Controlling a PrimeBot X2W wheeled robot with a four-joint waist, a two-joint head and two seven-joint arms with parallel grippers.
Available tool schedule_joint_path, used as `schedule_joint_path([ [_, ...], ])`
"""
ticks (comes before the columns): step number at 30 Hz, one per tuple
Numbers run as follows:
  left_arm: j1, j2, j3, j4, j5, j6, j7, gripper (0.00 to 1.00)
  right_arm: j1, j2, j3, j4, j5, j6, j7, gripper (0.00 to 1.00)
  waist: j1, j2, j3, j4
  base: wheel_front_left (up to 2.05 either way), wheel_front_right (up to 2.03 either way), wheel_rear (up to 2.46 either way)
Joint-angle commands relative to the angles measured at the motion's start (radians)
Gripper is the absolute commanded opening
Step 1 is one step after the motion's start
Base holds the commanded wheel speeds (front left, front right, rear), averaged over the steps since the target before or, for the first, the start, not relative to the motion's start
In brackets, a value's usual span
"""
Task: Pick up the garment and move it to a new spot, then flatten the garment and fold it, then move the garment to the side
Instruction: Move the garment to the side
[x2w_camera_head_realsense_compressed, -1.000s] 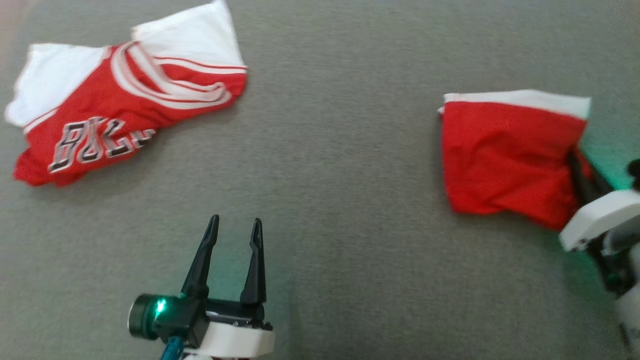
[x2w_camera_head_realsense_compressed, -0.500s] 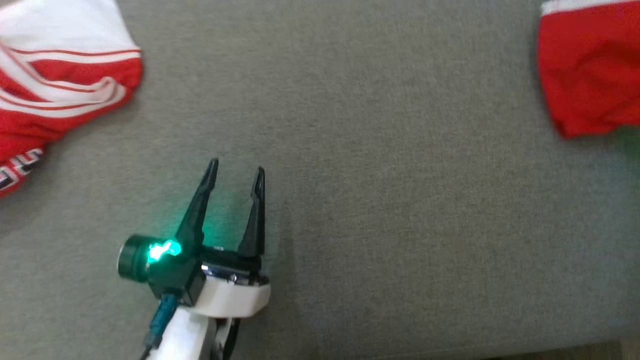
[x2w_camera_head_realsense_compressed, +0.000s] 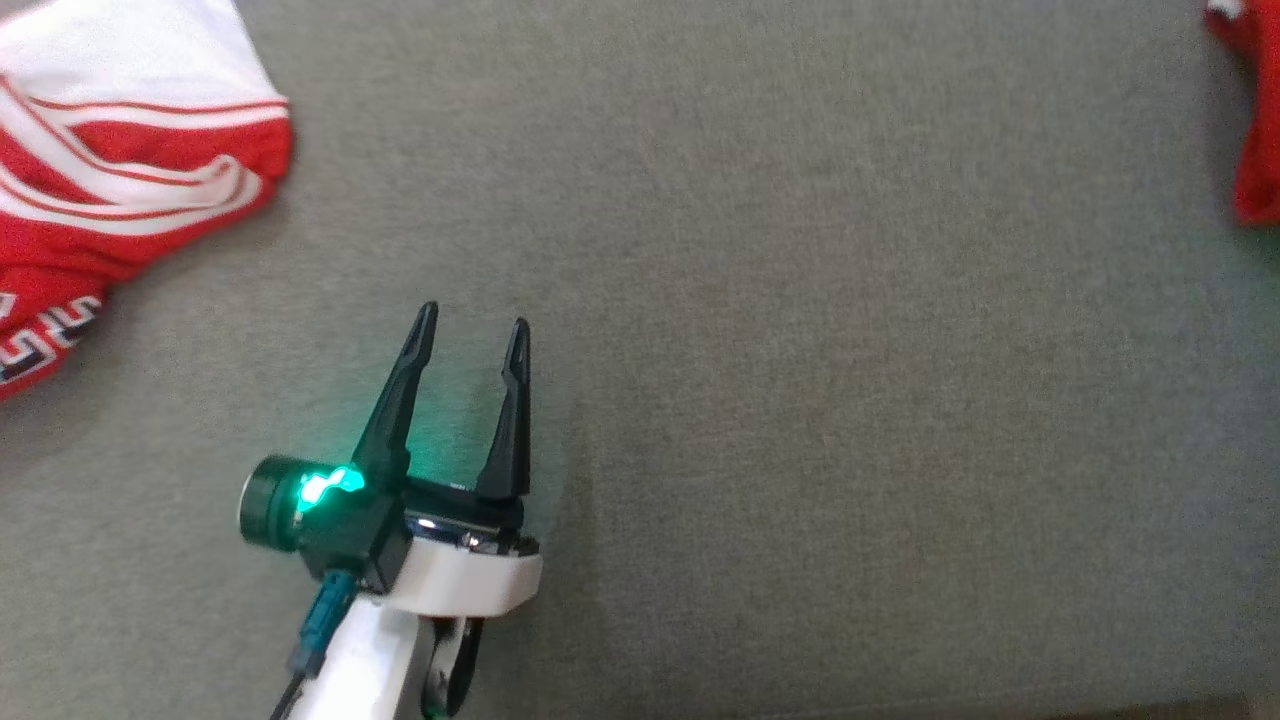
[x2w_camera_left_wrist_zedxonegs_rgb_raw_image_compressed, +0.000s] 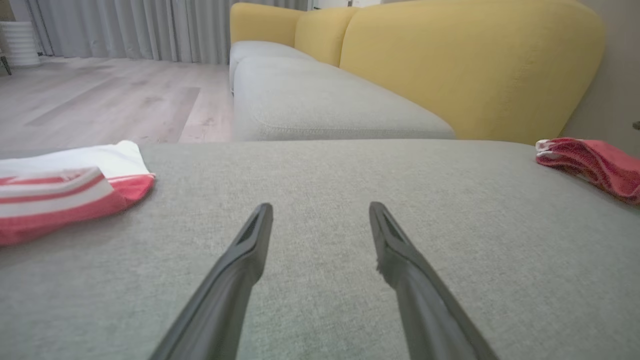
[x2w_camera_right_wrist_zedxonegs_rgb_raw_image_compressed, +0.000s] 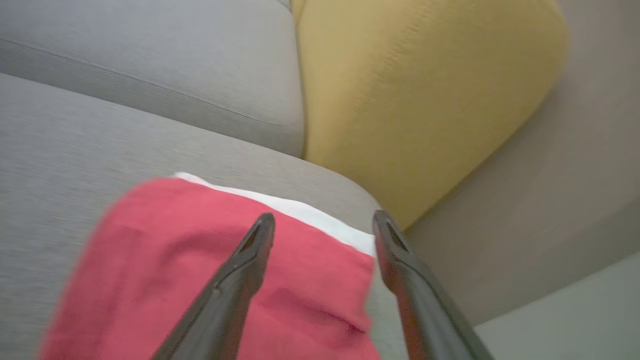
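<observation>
Folded red white-hemmed garment (x2w_camera_right_wrist_zedxonegs_rgb_raw_image_compressed: 225, 280): far right of grey fabric cushion (x2w_camera_head_realsense_compressed: 800, 400). Right gripper (x2w_camera_right_wrist_zedxonegs_rgb_raw_image_compressed: 324, 216): jaws wide, empty, pointing at it. Left gripper (x2w_camera_head_realsense_compressed: 473, 318): wide, empty, near left. Striped red-white jersey (x2w_camera_head_realsense_compressed: 120, 180): far left.

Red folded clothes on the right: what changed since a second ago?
The right tool let go of the folded red garment and now stands open over it. The head view swung, and the red garment moved farther right. The left tool stayed open; the striped jersey stayed put.
</observation>
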Motion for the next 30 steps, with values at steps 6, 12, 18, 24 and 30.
schedule_joint_path([
  [6,0.081,0.0,0.021,-0.011,-0.05,0.034,-0.005,1.0,0.134,0.123,0.121,-0.043,0.023,-0.001,-0.078,1.0,0.0,0.0,-0.192,0.076,0.0,0.0,0.0],
  [12,0.16,0.0,0.019,0.008,-0.066,0.055,-0.005,1.0,0.286,0.243,0.269,-0.066,0.157,-0.001,-0.141,1.0,0.0,0.0,-0.342,0.133,0.0,0.0,0.0],
  [18,0.233,0.0,0.052,0.002,-0.067,0.078,-0.005,1.0,0.426,0.352,0.316,-0.162,0.239,-0.001,-0.158,1.0,0.0,0.0,-0.455,0.158,0.0,0.0,0.0],
  [24,0.289,0.002,0.085,-0.032,-0.021,0.081,-0.005,1.0,0.608,0.416,0.269,-0.371,0.186,-0.001,-0.159,1.0,0.0,0.0,-0.51,0.152,0.0,0.0,0.0],
  [30,0.351,0.001,0.131,-0.059,0.004,0.068,-0.005,1.0,0.746,0.455,0.223,-0.455,0.162,-0.001,-0.159,1.0,0.0,0.0,-0.54,0.145,0.0,0.0,0.0],
])
